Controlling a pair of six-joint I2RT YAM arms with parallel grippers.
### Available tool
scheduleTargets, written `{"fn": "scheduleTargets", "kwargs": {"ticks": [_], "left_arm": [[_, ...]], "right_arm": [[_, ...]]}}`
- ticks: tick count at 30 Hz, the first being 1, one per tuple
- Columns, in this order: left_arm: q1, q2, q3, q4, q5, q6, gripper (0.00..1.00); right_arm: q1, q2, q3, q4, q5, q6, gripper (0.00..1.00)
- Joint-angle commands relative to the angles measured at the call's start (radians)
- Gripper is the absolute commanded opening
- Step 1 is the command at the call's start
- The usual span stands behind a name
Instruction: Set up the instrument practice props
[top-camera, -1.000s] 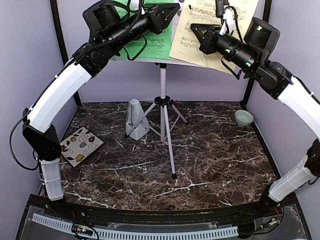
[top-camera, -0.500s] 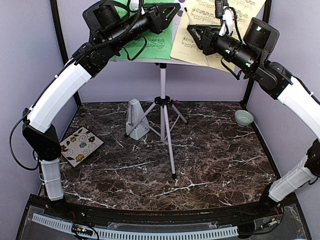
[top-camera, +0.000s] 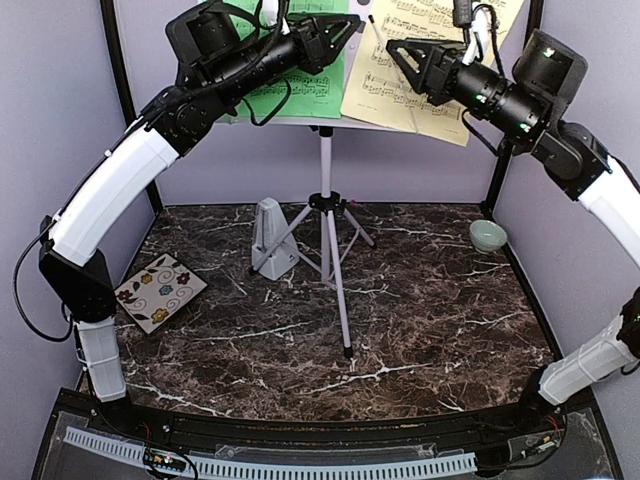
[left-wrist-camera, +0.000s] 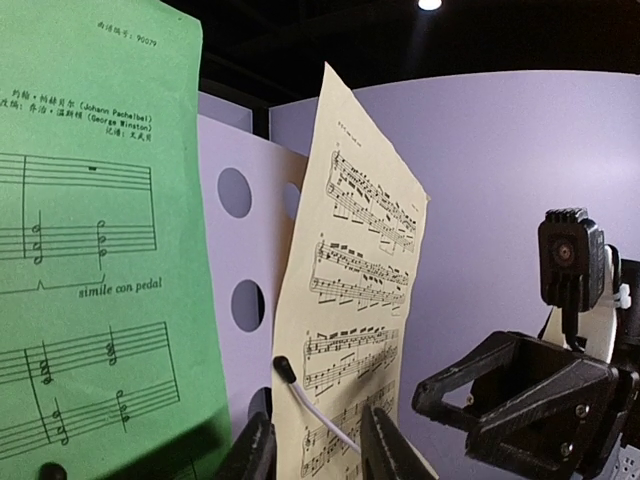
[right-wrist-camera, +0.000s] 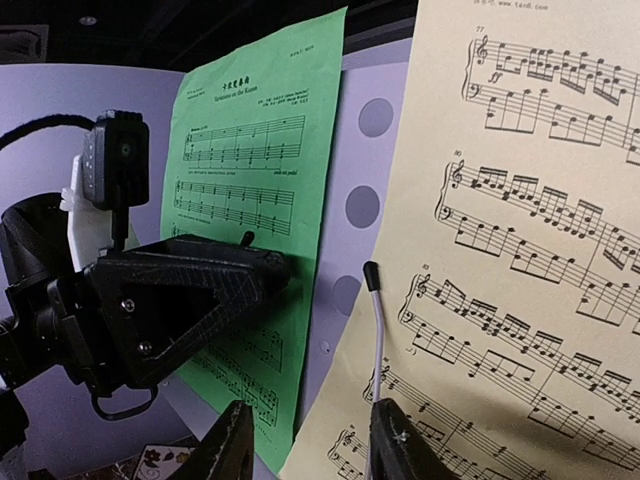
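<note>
Both sheets are up on the music stand, against its perforated desk: green sheet on the left, yellow sheet on the right, its left edge seemingly lifting off the desk (left wrist view shows it best). Metronome sits on the table just beside the tripod legs. Left gripper has jaws apart w/ nothing pinched, facing the gap between the 2 sheets. Right gripper is likewise apart & empty, at the yellow sheet's left edge by the wire retainer. Step, I'd judge: flatten the yellow sheet. Push gently, square to the desk, 1 arm at a time, as the grippers are close & the stand could tip.
</note>
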Motion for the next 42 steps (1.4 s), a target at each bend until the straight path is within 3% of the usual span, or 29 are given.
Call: {"fn": "scheduleTargets", "kwargs": {"ticks": [1,6,10,18,23,42], "left_arm": [[-0.022,-0.102,-0.049,-0.030,-0.032,0.042,0.31],[-0.058,-0.148,-0.123,-0.040,-0.077,0.043,0.31],[-0.105,-0.155,-0.173,-0.037,-0.124,0.001,0.31],[-0.154,-0.105,-0.185,-0.041,-0.214,-0.166,0.29],[-0.164,-0.087,-0.193,-0.020,-0.227,-0.219,0.29],[-0.166,-0.023,-0.187,0.084,-0.241,-0.312,0.30]], "right_arm": [[-0.003,-0.090,0.022,-0.038,0.018,0.019,0.41],[-0.015,-0.158,-0.007,-0.114,0.120,0.054,0.41],[-0.110,-0.189,-0.024,-0.141,0.143,0.157,0.40],[-0.378,-0.200,-0.029,-0.121,-0.028,0.371,0.42],[-0.478,-0.197,-0.049,-0.079,-0.109,0.436,0.43],[-0.590,-0.070,-0.015,0.092,-0.344,0.503,0.41]]}}
